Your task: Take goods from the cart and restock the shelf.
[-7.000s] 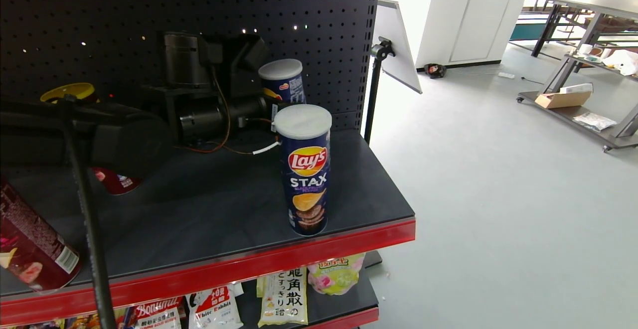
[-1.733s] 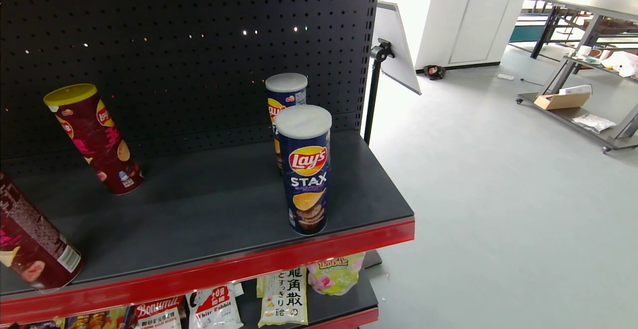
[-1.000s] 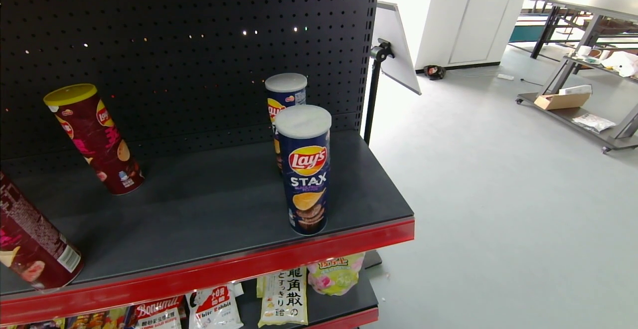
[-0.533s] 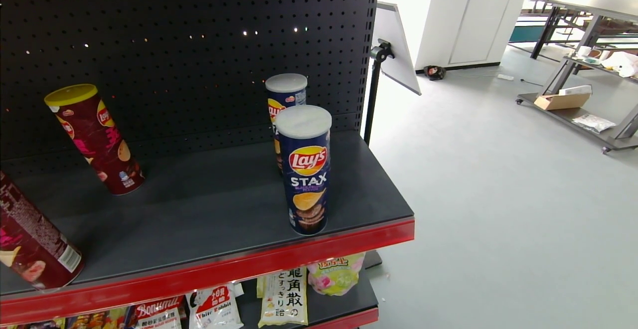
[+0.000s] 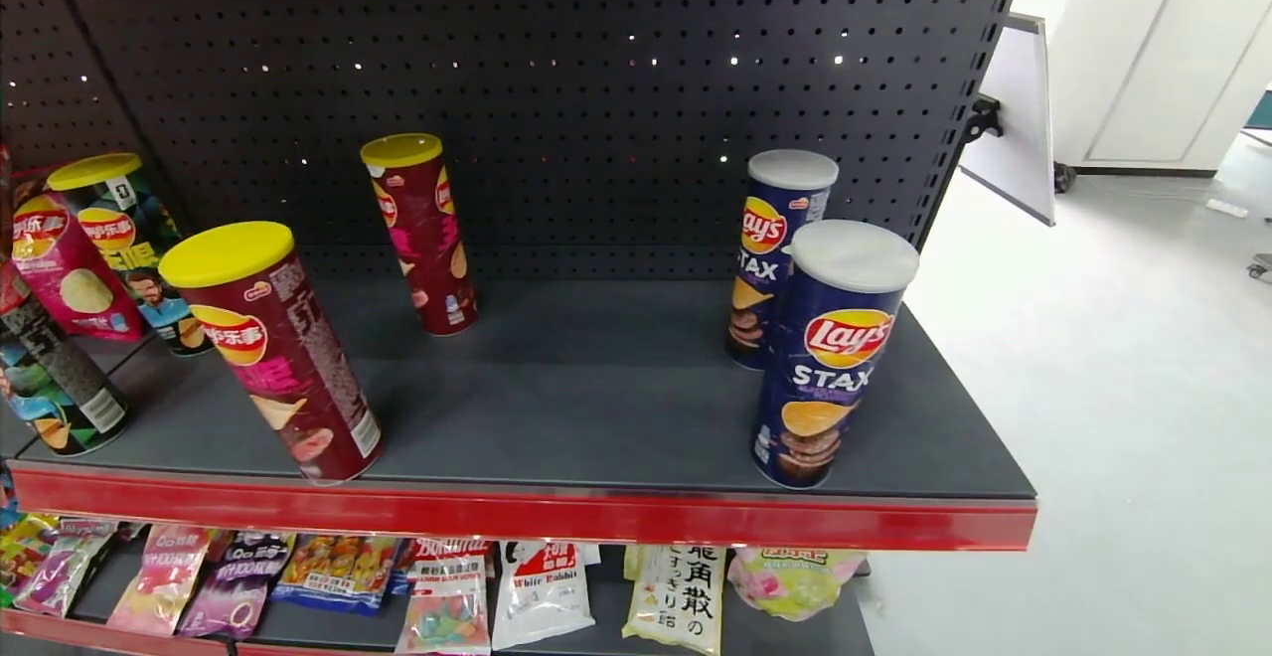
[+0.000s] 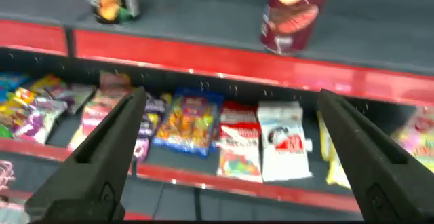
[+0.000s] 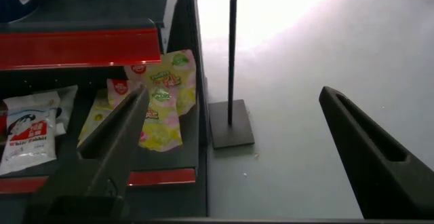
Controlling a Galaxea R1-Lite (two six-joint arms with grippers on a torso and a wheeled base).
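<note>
Left pincer (image 6: 232,94) and right pincer (image 7: 234,91) gape empty; navy white-lidded can (image 5: 830,358) stands upright on shelf (image 5: 596,408).

- Blue chip cans (image 5: 833,358): two.
- Maroon, yellow-lidded chip cans (image 5: 273,353): two.
- Other chip cans (image 5: 134,239): two.
- Snack bags (image 6: 183,122) beyond left gripper (image 6: 224,149): at least eight.

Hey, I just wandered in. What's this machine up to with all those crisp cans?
It is a robot restocking a shop shelf, and at this moment it holds nothing. The left gripper and right gripper are both open, low down by the snack bags on the lower shelf. On the upper shelf stand two blue cans at the right end, one behind the other, and maroon cans with yellow lids further left.
</note>
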